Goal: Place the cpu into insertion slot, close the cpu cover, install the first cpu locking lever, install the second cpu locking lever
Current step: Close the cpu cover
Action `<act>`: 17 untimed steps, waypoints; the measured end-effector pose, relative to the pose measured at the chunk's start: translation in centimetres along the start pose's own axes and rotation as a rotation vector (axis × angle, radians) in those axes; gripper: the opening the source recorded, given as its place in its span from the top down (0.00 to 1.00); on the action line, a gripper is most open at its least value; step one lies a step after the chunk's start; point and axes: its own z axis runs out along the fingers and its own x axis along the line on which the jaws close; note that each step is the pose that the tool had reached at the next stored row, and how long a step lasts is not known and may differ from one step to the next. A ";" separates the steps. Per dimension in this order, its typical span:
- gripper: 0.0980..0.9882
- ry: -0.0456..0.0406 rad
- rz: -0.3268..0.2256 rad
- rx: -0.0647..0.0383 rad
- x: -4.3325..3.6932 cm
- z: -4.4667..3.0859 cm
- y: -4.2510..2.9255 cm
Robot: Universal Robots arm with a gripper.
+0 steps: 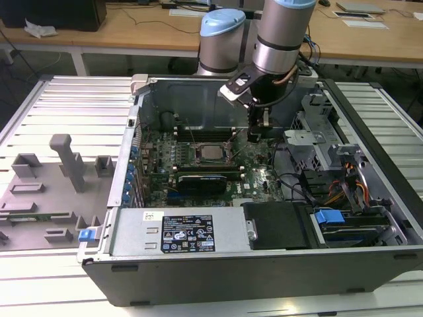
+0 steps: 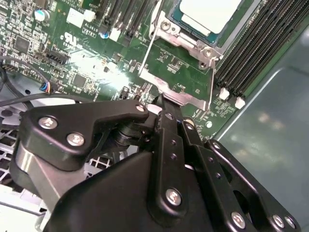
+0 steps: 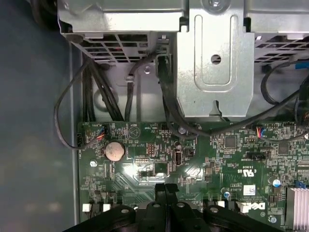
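The tool (image 2: 166, 102) has its two fingers pressed together, nothing visible between them, its tip at the near end of the metal cover (image 2: 186, 41) — touching it or just above, I cannot tell. From that tip the cover runs straight away toward the chip (image 2: 210, 12), which lies uncovered in its socket; a thin wire lever (image 2: 146, 46) runs alongside, parallel to that line. In the exterior view the tool hangs just to the exterior view's right of the chip — inside the open computer case (image 1: 264, 281) on the worktop (image 1: 59, 105).
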 end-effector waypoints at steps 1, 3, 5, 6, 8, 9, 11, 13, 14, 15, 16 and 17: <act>0.99 0.0001 0.000 0.000 0.02 0.01 -0.16; 0.99 -0.0001 0.000 0.000 0.11 0.01 -0.44; 0.99 -0.0002 0.000 0.000 0.32 0.03 -1.03; 0.99 -0.0002 0.000 0.000 0.41 0.04 -1.31; 0.99 -0.0003 0.000 0.000 0.62 0.08 -2.45; 0.99 -0.0002 0.000 0.000 0.65 0.10 -3.00; 0.99 -0.0001 0.000 -0.001 0.66 0.13 -3.75; 0.99 0.0000 0.000 -0.001 0.66 0.14 -4.01; 0.99 0.0000 0.000 -0.001 0.66 0.14 -4.07; 0.99 0.0001 0.000 -0.001 0.66 0.15 -4.20; 0.99 0.0000 0.000 -0.001 0.65 0.15 -4.38; 0.99 -0.0001 0.000 -0.002 0.65 0.17 -4.62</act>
